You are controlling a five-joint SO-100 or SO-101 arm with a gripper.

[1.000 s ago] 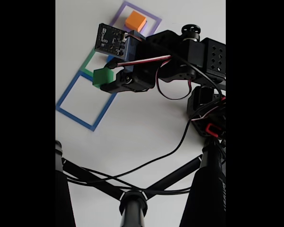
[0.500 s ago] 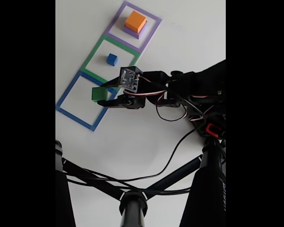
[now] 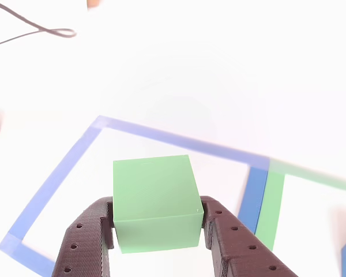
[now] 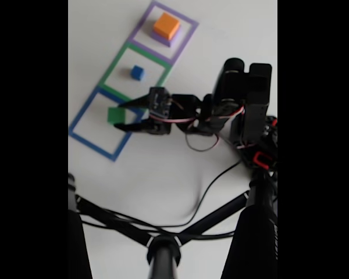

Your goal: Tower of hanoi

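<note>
One green block (image 3: 155, 202) between the two dark fingers (image 3: 83, 242) of the gripper (image 4: 120, 115), flanked on both sides in the other view, both fingers close against or touching its side faces. Grasp probably closed on the block, though the fixed view is too blurred to confirm contact. Inside the blue square outline (image 4: 81, 138), near the tabletop's left edge in the fixed view. Whether resting on the surface or held just above it — cannot tell. Further up that edge, a small blue cube (image 4: 138, 72) within the green square outline (image 4: 112, 65), and an orange-yellow block (image 4: 166, 25) stacked on the purple block (image 4: 160, 39) in the purple outline (image 4: 186, 36). Arm (image 4: 244, 99) stretched leftward from its base at the right edge — wrist low, gripper roughly level with the table.
</note>
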